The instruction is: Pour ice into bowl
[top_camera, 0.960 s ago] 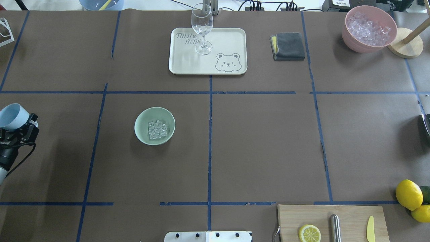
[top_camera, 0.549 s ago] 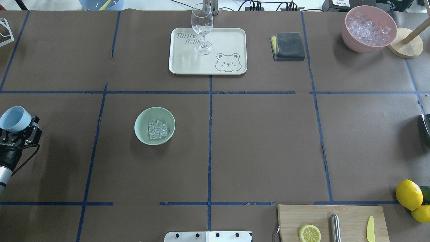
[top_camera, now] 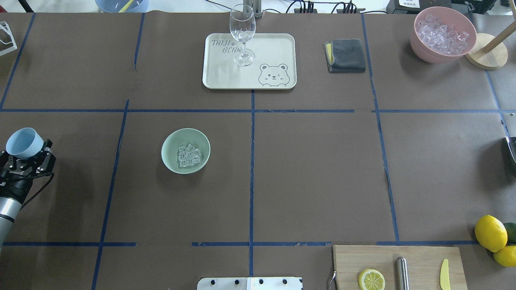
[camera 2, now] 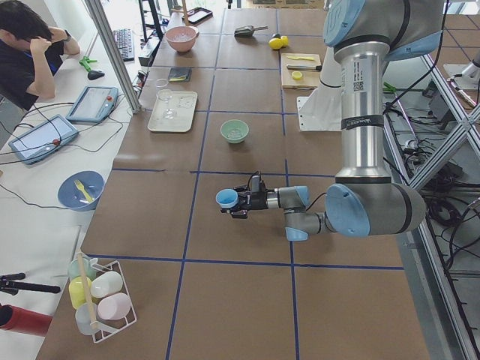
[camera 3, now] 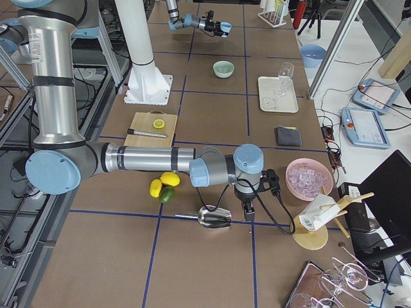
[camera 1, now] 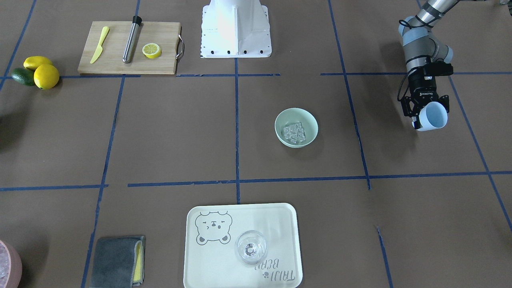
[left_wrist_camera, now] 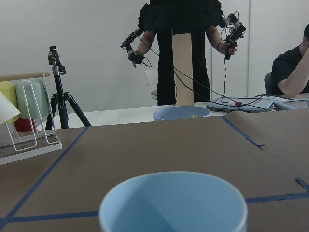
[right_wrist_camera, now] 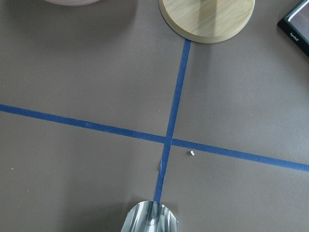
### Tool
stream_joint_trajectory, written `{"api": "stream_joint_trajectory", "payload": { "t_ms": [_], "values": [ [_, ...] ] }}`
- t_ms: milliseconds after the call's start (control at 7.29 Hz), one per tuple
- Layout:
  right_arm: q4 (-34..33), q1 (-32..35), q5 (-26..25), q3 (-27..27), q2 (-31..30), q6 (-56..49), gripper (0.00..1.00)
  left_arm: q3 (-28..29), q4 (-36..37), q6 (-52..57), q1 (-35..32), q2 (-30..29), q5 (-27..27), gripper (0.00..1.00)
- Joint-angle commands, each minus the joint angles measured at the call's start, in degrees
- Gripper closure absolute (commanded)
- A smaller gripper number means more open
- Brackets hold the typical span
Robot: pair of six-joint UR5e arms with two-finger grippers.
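Observation:
The mint-green bowl (top_camera: 170,141) sits left of the table's middle and holds a cluster of clear ice (top_camera: 188,155). Both also show in the front-facing view, the bowl (camera 1: 309,121) and the ice (camera 1: 294,132). My left gripper (top_camera: 25,152) is at the table's far left edge, well apart from the bowl, shut on a light blue cup (top_camera: 23,143). The cup is nearly upright and looks empty in the left wrist view (left_wrist_camera: 174,203). My right gripper (camera 3: 248,212) hangs over the table's far right end beside a metal scoop (camera 3: 215,218). It is open.
A cream tray (top_camera: 274,48) with a wine glass (top_camera: 242,34) stands at the back. A grey cloth (top_camera: 346,55) and a pink bowl of ice (top_camera: 427,54) are at the back right. A cutting board (top_camera: 419,262) and lemons (top_camera: 489,233) lie front right.
My left gripper has moved slightly down with the cup. The bowl and ice have not moved.

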Motion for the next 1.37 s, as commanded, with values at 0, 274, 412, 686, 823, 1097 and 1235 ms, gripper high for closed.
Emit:
{"api": "stream_joint_trajectory", "payload": {
  "t_ms": [0, 274, 412, 686, 823, 1097, 1235],
  "values": [
    [0.0, 0.0, -0.1, 0.0, 0.0, -0.1, 0.00, 0.1, 0.1, -0.4, -2.6, -1.9, -0.5, 1.00],
    [-0.1, 0.0, 0.0, 0.1, 0.0, -0.1, 0.00, 1.0, 4.9, -3.7, -4.0, -3.4, -0.8, 1.00],
    [0.0, 0.0, 0.0, 0.1, 0.0, -0.1, 0.00, 1.0, 8.0, -4.7, -4.0, -3.8, -0.8, 1.00],
    [0.0, 0.0, -0.1, 0.1, 0.0, 0.0, 0.00, 2.4, 9.0, -4.2, -3.9, -3.7, -1.2, 0.93],
    [0.0, 0.0, -0.1, 0.1, 0.0, -0.1, 0.00, 3.1, 9.0, -4.1, -3.7, -3.9, -1.2, 0.88],
    [0.0, 0.0, -0.1, 0.1, 0.0, 0.0, 0.00, 3.2, 9.2, -4.0, -3.5, -3.9, -1.2, 0.64],
    [0.0, 0.0, -0.1, 0.1, 0.0, 0.0, 0.00, 3.2, 9.2, -4.0, -3.5, -4.0, -1.2, 0.40]
  ]
}}
